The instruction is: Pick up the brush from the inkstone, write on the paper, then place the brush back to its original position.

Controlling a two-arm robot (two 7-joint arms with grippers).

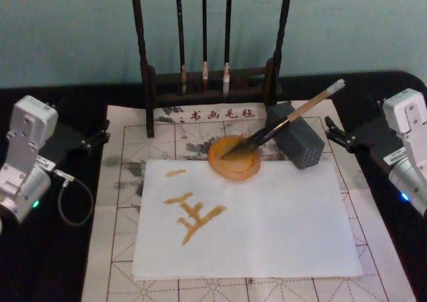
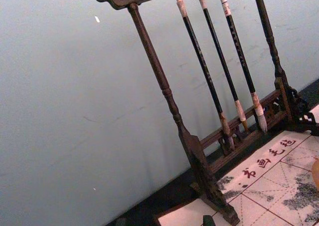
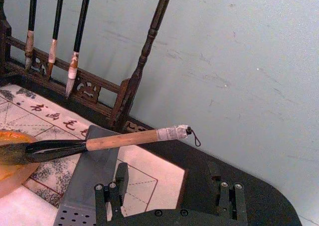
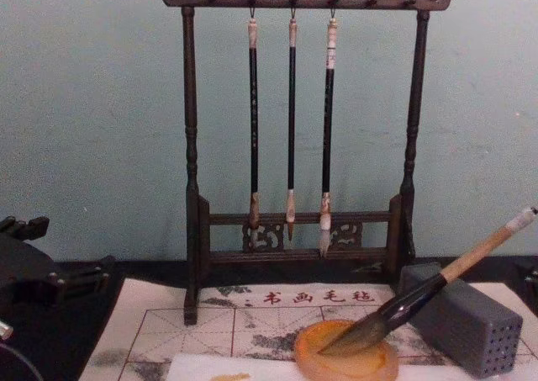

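Your thick tan-handled brush (image 1: pixel 293 119) rests tuft-down in the round amber inkstone (image 1: pixel 233 172), at 12 o'clock of the lettered white paper (image 1: pixel 280 229). Right hand (image 1: pixel 331 132) at 3 o'clock gapes empty; left hand (image 1: pixel 97 135) is parked at 9. The task looks finished, so just hold clear.

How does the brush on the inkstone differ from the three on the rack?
The brush has a thick tan handle; the three hanging brushes have thin black ones. It lies tilted, tuft in the inkstone, handle on the grey block; they hang upright from the rack. Its tuft is dark, the right hanging one's pale. All taper to points.
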